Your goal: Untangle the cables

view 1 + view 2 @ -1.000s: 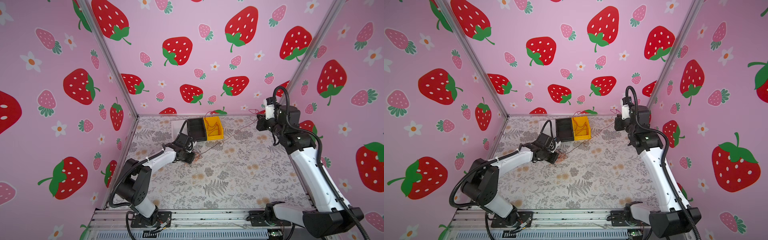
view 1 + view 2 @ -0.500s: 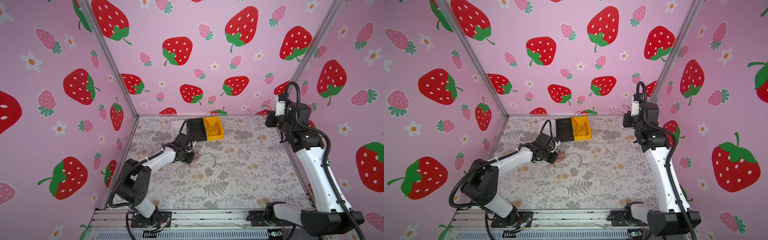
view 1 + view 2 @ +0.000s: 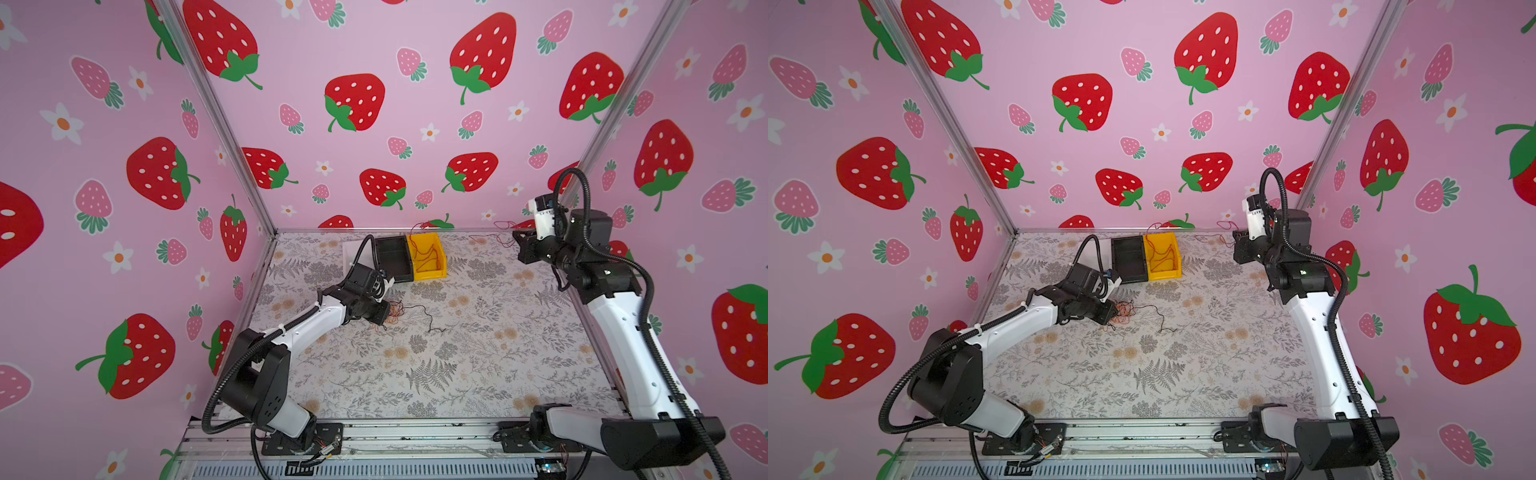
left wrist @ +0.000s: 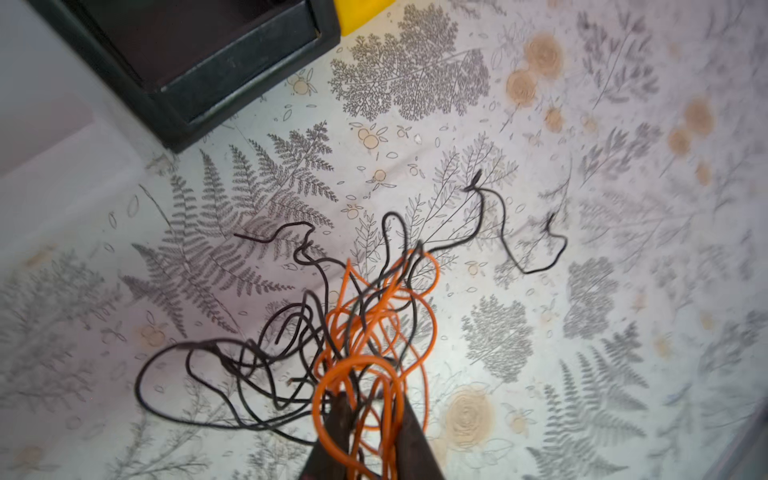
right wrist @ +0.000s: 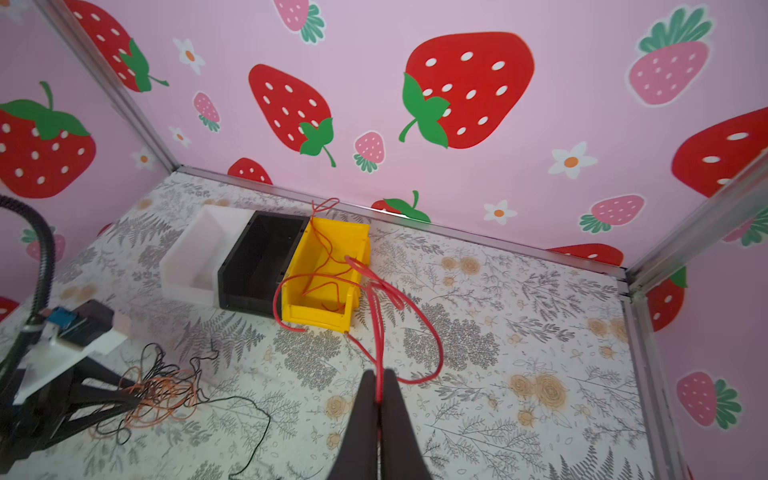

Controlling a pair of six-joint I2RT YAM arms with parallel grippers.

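Note:
A tangle of orange and black cables (image 4: 365, 324) lies on the fern-print mat left of centre, seen in both top views (image 3: 395, 313) (image 3: 1125, 311). One black end (image 4: 515, 245) trails out to the right. My left gripper (image 4: 374, 409) rests low at the tangle (image 3: 385, 318). It is open, its jaws a little apart with orange loops lying loosely between them. My right gripper (image 5: 378, 374) hangs raised near the back right corner (image 3: 517, 235), shut on a red cable (image 5: 415, 307). That cable loops freely in the air, apart from the tangle.
Three bins stand in a row at the back: white (image 5: 187, 270), black (image 5: 249, 291) and yellow (image 5: 316, 311), the yellow one holding red cables (image 3: 426, 253). Pink strawberry walls close the left, back and right. The left arm's hose (image 3: 361, 249) arches beside the black bin.
The red cable stretched from the tangle to the right gripper has come free and hangs from it. The right gripper swung right, then back left. My left jaws have parted; a black end flopped out.

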